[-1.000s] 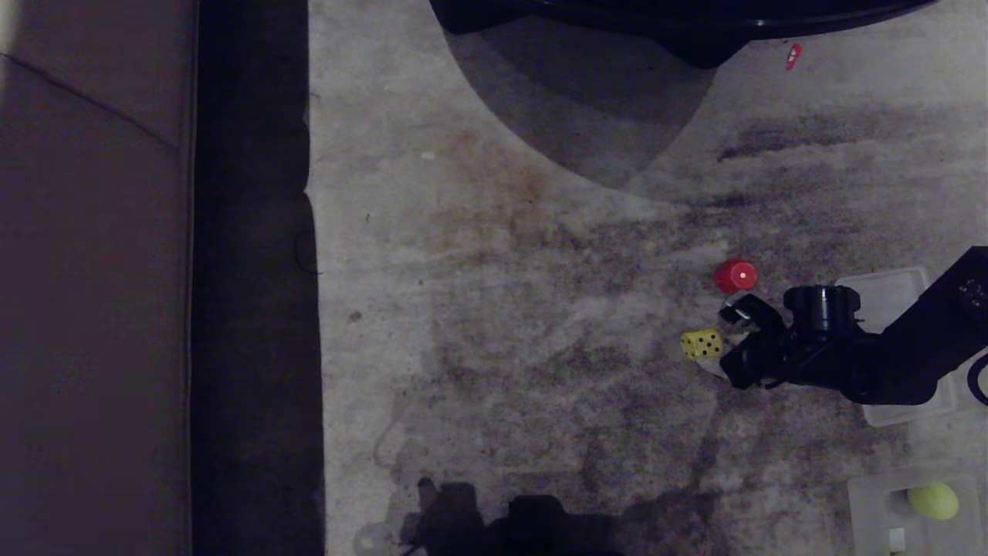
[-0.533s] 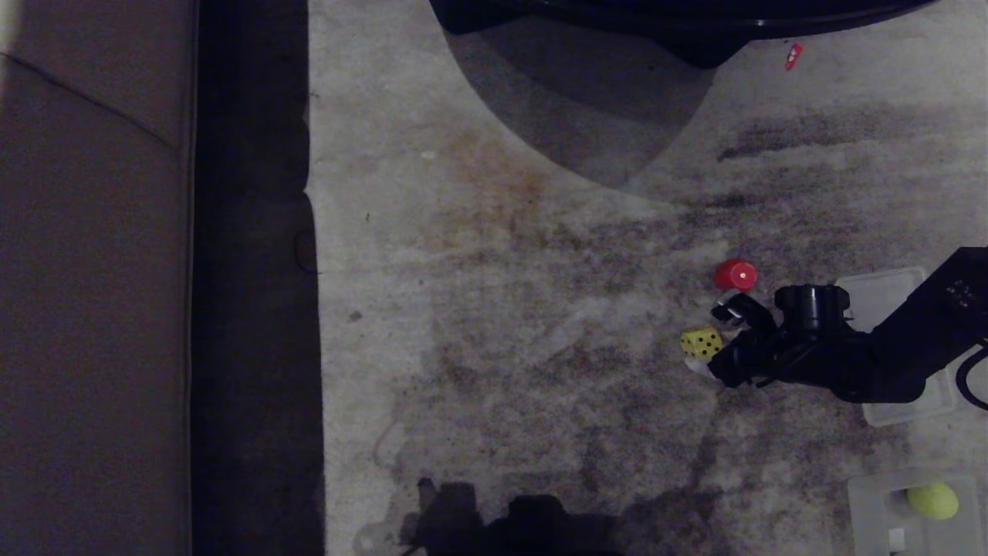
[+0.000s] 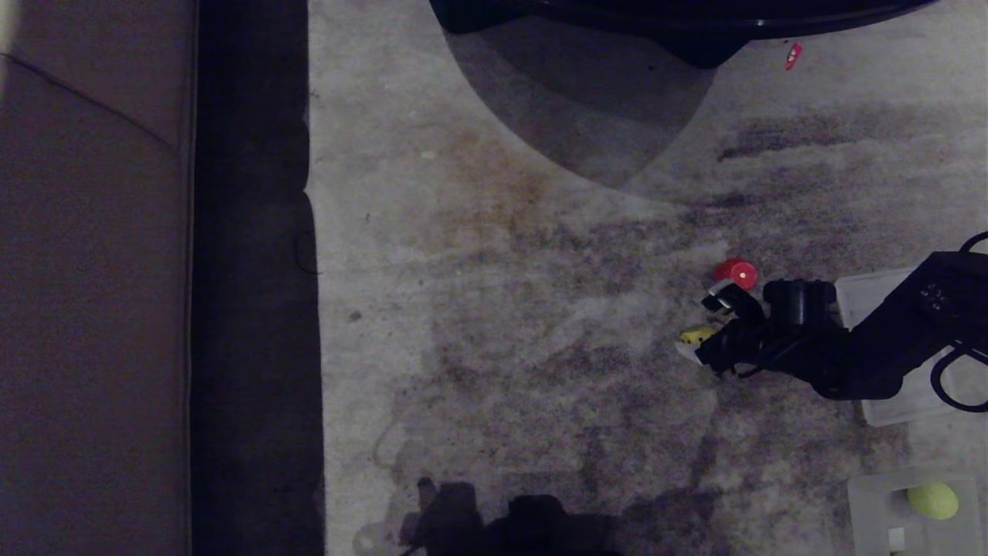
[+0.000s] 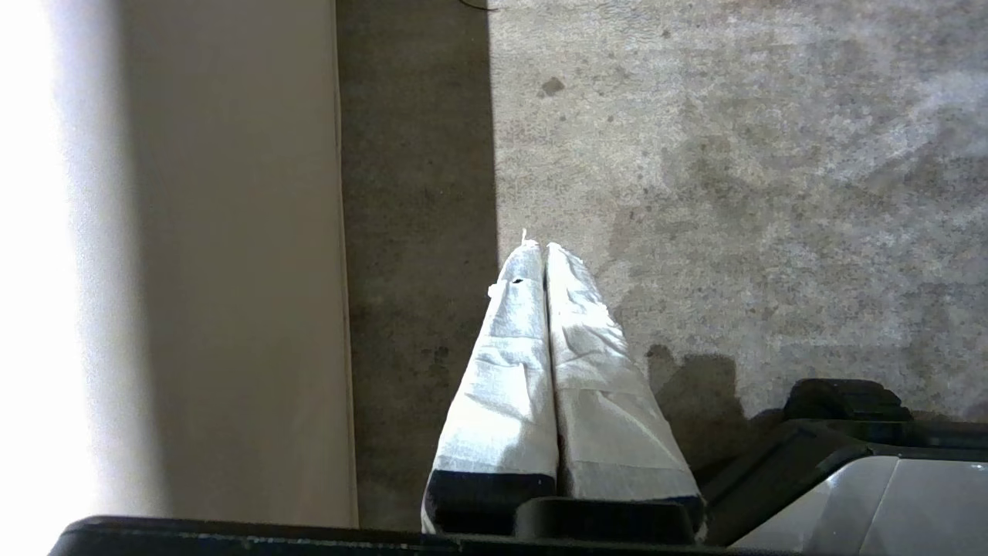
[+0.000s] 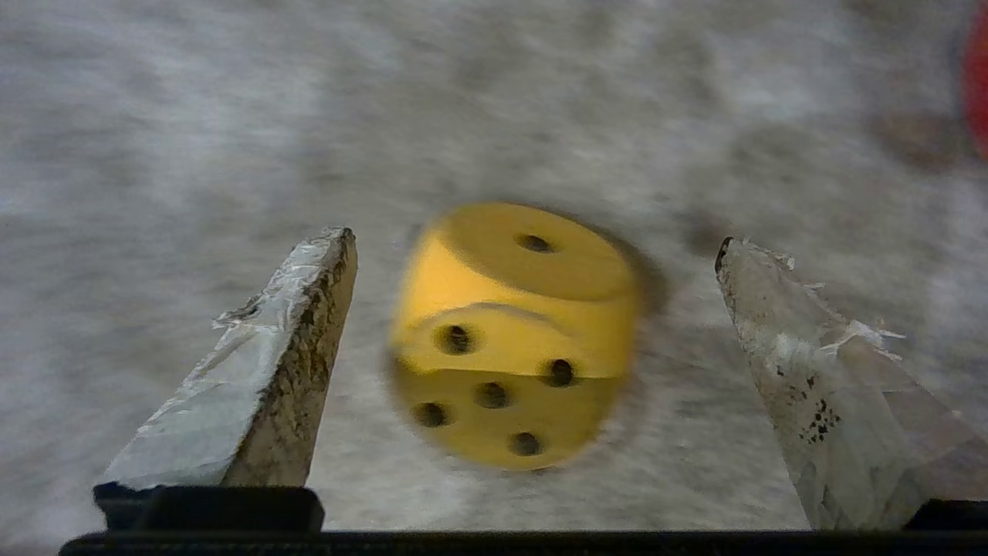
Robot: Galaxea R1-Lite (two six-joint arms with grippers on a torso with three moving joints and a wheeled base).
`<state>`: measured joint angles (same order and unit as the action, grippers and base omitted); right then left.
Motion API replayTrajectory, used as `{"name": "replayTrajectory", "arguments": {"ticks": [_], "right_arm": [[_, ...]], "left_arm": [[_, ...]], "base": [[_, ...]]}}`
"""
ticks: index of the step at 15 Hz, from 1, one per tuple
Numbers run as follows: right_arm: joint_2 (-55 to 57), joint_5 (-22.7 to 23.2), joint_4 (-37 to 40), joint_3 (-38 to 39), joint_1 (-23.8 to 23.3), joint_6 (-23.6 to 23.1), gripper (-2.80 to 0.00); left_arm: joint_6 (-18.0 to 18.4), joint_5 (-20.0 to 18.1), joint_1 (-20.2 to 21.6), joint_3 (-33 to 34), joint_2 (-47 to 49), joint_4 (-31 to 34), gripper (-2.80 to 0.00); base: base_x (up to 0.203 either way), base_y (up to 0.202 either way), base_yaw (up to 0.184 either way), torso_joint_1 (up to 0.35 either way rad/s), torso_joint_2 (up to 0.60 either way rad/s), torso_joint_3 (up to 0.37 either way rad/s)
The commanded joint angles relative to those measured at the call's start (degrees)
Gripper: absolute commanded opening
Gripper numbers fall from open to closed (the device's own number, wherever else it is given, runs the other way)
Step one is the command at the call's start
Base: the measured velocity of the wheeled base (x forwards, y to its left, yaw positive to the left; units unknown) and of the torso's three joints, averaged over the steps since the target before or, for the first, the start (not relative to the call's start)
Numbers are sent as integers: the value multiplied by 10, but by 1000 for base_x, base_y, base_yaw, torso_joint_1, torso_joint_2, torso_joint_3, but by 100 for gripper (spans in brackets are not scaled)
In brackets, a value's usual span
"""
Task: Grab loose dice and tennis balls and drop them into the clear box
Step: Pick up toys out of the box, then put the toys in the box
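Head view: right gripper, black, fingertips wrapped in pale tape, spread wide over a mottled grey carpet. Yellow die, only a sliver showing, lies between the two fingertips. Red die, rounded, one pale pip visible, sits just beyond the farther fingertip. Clear box, translucent plastic with low walls, lies behind the fingers, partly under the arm. A tennis ball, fuzzy yellow-green, rests in a second clear container, well apart from the fingers.

Left wrist view: left gripper, two tapered fingers bound in wrinkled white tape, pressed together, holding nothing, above the carpet.

Right wrist view: yellow die, matte, rounded corners, black sunken pips, blurred, resting on the carpet between the parted fingers, touching neither. Finger tape worn and speckled.
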<state>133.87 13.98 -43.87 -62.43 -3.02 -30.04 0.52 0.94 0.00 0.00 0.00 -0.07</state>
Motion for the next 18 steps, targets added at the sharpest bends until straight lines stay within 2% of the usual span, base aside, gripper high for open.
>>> {"name": "replayTrajectory", "arguments": {"ticks": [1,4,5,10,13,16,18], "right_arm": [[9,-8,-5,-2,-1,-2,0],[13,-9,-6,-6,-1,-2,0],[17,-9,-6,-8,-1,-2,-280],[12,-9,-7,1,-1,-2,-280],[-53,-8,1,47,-5,8,-280],[-178,-8,56,121,-17,62,-280],[-292,-8,113,180,-21,136,-280]], "left_arm": [[0,0,0,1,0,0,-280],[0,0,0,1,1,0,-280],[0,0,0,1,1,0,-280],[0,0,0,1,1,0,-280],[0,0,0,1,0,0,-280],[0,0,0,1,1,0,-280],[0,0,0,1,0,0,-280]], "base": [[0,0,0,0,0,0],[0,0,0,0,0,0],[0,0,0,0,0,0],[0,0,0,0,0,0],[0,0,0,0,0,0],[0,0,0,0,0,0],[0,0,0,0,0,0]]}}
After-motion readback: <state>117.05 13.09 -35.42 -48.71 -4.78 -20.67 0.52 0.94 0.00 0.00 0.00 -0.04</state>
